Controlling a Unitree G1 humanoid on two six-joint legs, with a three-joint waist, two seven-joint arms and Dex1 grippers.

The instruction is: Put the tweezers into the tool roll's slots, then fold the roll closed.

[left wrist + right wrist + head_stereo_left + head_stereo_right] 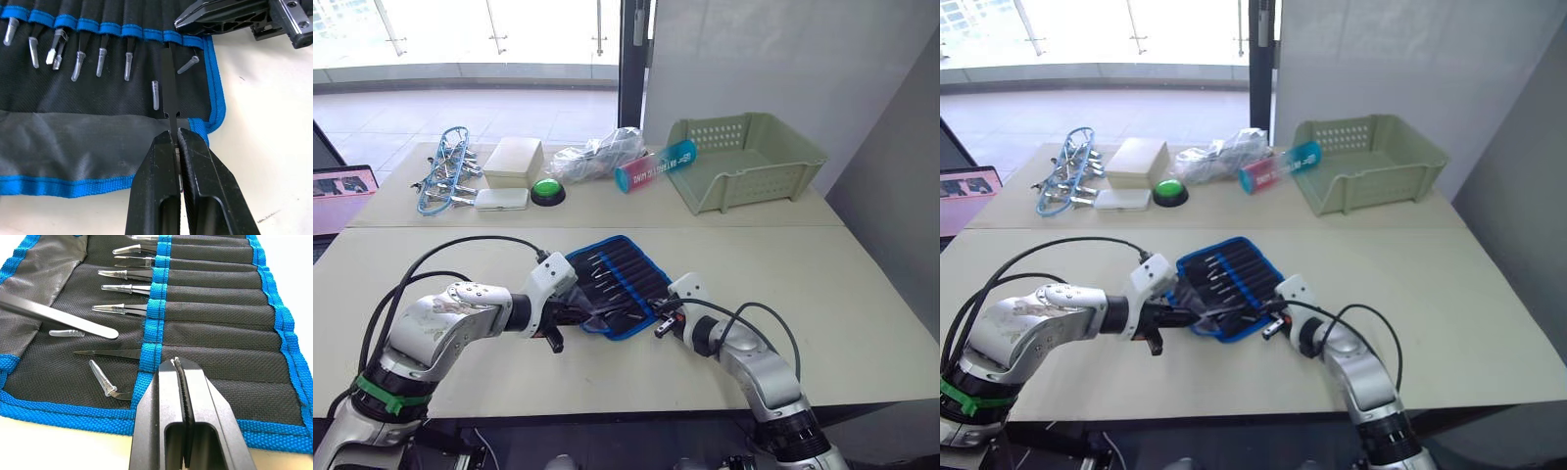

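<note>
A slim black tweezer (168, 83) is clamped between the closed fingers of the left gripper (174, 147), its tip at a slot of the tool roll (612, 284) lying open mid-table. The right gripper (178, 369) is pressed together on the roll's blue slot edging (146, 357).

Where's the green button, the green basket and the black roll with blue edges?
green button (547, 188), left eye view, on its domed top.
green basket (792, 155), left eye view, on its right rim.
tool roll (628, 270), left eye view, on its black pocket fabric.
</note>
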